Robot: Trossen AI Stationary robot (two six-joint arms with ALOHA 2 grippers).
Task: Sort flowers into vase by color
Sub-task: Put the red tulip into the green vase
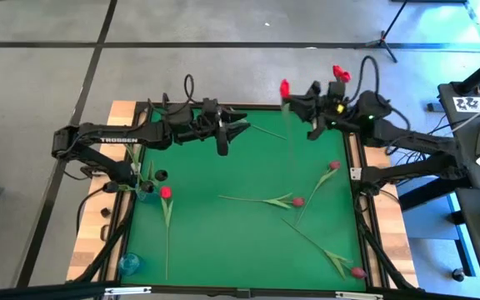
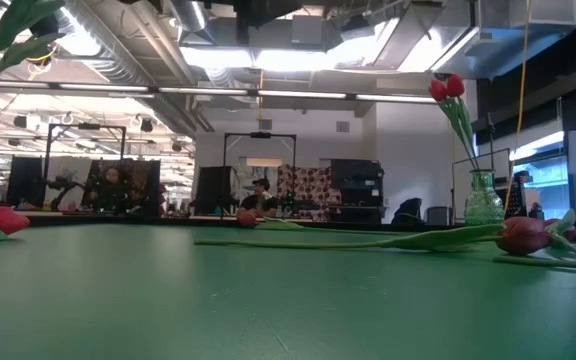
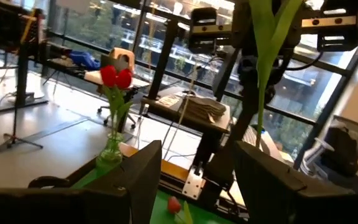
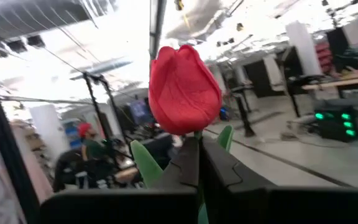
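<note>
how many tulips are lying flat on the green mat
5 tulips: one near the left edge, one by the left gripper, two right of centre, one in the right corner away from the arms' bases. A sixth is held by the right gripper.

Two black, multi-jointed robot arms, the left arm (image 1: pixel 107 140) lettered "TROSSEN" in white along its link. Black cables loop over both wrists. A green indicator light glows on the right arm (image 1: pixel 407 146). Each end effector carries flat, angular matte-black fingers (image 3: pixel 138 177).
</note>
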